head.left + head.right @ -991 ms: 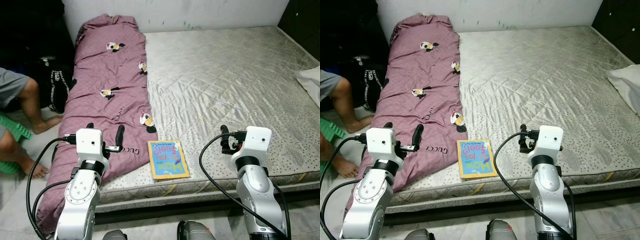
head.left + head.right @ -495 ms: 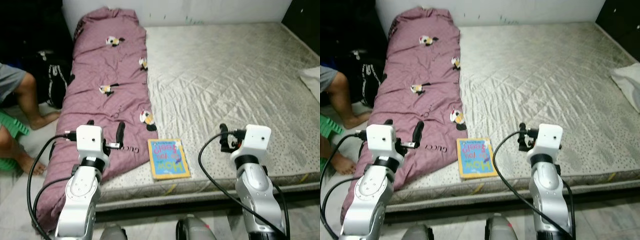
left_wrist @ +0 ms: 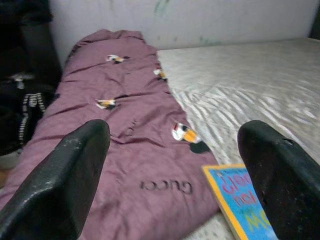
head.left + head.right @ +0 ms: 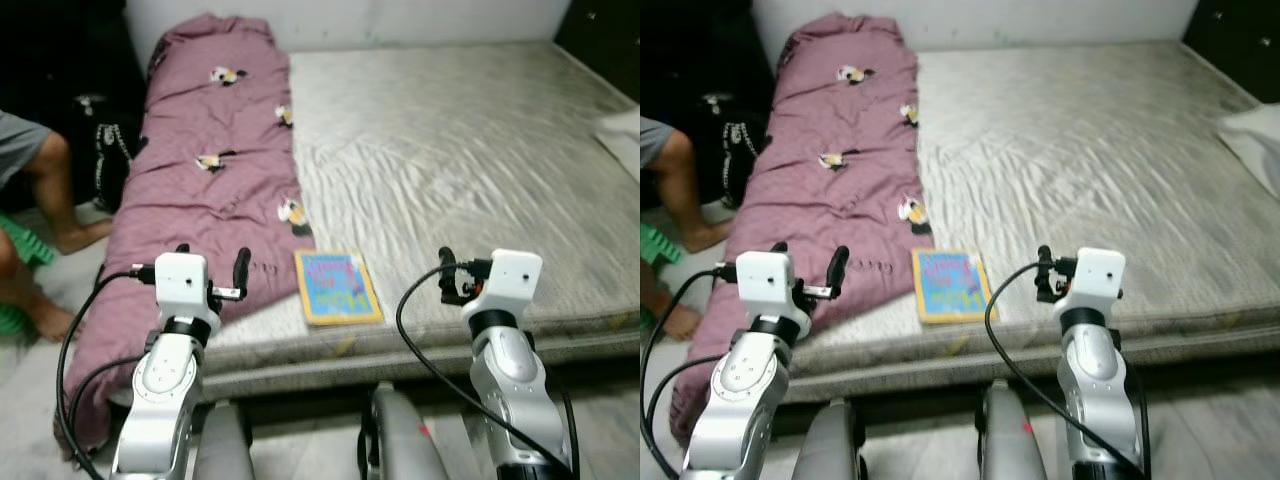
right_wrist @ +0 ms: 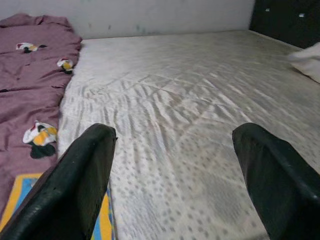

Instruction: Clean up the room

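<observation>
**Both grippers held spread before the bed, book lying at the mattress edge**

A bare quilted mattress [image 4: 470, 130] fills the middle of the scene; along its left side lies a mauve blanket [image 4: 200, 170] printed with small cartoon figures, its near end drooping over the mattress edge toward the floor [image 4: 40, 400]; just beside the blanket's lower right corner, flat on the mattress near the front edge, lies a picture book [image 4: 337, 287] with a yellow border and blue cover.

The left gripper [image 3: 175, 175] is raised in front of the bed, over the near end of the blanket, its two black fingers [image 3: 65, 185] spread wide and holding nothing; in the left wrist view the blanket and a corner of the book appear between them; the right gripper [image 5: 172, 180] is raised likewise in front of the mattress edge, to the right of the book, fingers [image 5: 75, 185] spread wide and empty, with the quilted surface stretching away between them.

At the far right of the mattress the corner of a white pillow [image 4: 1250, 145] shows; on the floor to the left of the bed a person's bare leg [image 4: 50, 190] is in view, beside a black bag [image 4: 105, 160] with white lettering; the head views are somewhat blurred.
</observation>
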### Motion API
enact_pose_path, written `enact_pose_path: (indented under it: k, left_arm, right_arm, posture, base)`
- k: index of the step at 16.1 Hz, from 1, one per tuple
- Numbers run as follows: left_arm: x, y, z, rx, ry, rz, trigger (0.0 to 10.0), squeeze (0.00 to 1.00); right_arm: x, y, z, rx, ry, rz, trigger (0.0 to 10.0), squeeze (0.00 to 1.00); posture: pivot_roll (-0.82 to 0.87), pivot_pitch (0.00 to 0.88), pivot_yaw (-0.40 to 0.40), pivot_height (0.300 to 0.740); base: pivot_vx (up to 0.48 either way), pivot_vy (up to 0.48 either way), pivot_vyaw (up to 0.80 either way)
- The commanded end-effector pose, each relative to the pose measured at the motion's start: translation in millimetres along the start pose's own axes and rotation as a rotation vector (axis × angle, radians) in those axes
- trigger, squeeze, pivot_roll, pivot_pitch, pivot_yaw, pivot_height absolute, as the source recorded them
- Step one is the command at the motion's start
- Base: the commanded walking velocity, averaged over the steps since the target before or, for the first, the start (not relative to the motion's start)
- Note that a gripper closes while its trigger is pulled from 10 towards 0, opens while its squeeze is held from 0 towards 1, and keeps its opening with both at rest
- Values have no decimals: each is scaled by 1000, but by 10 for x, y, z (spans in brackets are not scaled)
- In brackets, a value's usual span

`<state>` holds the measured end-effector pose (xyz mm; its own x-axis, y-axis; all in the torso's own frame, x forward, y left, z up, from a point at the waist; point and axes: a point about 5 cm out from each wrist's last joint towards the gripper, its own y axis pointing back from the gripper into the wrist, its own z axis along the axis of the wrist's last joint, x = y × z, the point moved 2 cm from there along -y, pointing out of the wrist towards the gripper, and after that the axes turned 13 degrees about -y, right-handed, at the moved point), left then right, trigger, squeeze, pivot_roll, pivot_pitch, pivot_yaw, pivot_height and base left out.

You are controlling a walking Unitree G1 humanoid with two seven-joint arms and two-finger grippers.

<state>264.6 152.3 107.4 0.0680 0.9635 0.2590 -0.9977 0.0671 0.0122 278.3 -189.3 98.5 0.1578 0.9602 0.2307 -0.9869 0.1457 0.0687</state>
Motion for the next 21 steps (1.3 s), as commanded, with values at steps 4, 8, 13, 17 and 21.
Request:
enact_pose_path:
  k: [4, 8, 13, 17, 21]
  left_arm:
    - [-7, 9, -15, 10, 2, -19, 10000, 0]
    - [-30, 27, -5, -1, 21, -41, 10000, 0]
    - [-31, 34, 12, -3, 29, -46, 10000, 0]
    - [-42, 33, 18, -5, 41, -62, 10000, 0]
    - [-41, 35, 13, 0, 43, -65, 10000, 0]
  right_arm:
    - [3, 0, 26, -7, 6, 8, 10000, 0]
    - [5, 4, 14, -2, 9, 13, 10000, 0]
    - [17, 5, -1, 8, 11, 17, 10000, 0]
    - [13, 3, 7, 8, 17, 17, 10000, 0]
    - [7, 9, 2, 10, 19, 13, 10000, 0]
  posture:
    - [1, 69, 11, 623]
    - [3, 68, 3, 623]
    - [4, 89, 2, 623]
    - [2, 96, 3, 623]
    - [1, 97, 6, 623]
  base:
    - [0, 0, 0]
    - [0, 0, 0]
    - [260, 0, 0]
    - [306, 0, 0]
    - [360, 0, 0]
